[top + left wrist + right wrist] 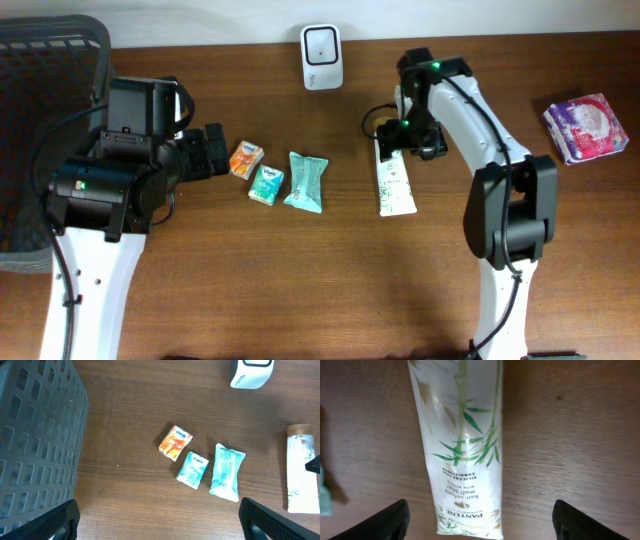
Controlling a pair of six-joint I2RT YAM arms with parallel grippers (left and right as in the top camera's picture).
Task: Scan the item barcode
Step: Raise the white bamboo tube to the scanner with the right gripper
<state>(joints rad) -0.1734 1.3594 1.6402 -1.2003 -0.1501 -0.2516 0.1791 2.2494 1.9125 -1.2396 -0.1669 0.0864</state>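
A dark wooden tabletop point(300, 290) runs up to a pale wall, and a small white scanner point(322, 57) stands at its far edge near the middle. The white tube point(397, 190), printed with green bamboo leaves, lies flat on the wood a little right of the scanner and nearer the front. The right gripper point(402, 138) hangs over the tube's far end. In the right wrist view its fingers point(385, 522) stand wide apart, with bare wood showing between each of them and the tube point(460, 435), so nothing is clamped. The left gripper point(212, 150) is spread just as wide and holds nothing. It points at an orange packet point(246, 159), a small teal packet point(266, 185) and a larger teal pack point(306, 181) lying close together. A black mesh basket point(40, 60) sits at the left edge and a purple pack point(587, 128) at the far right.
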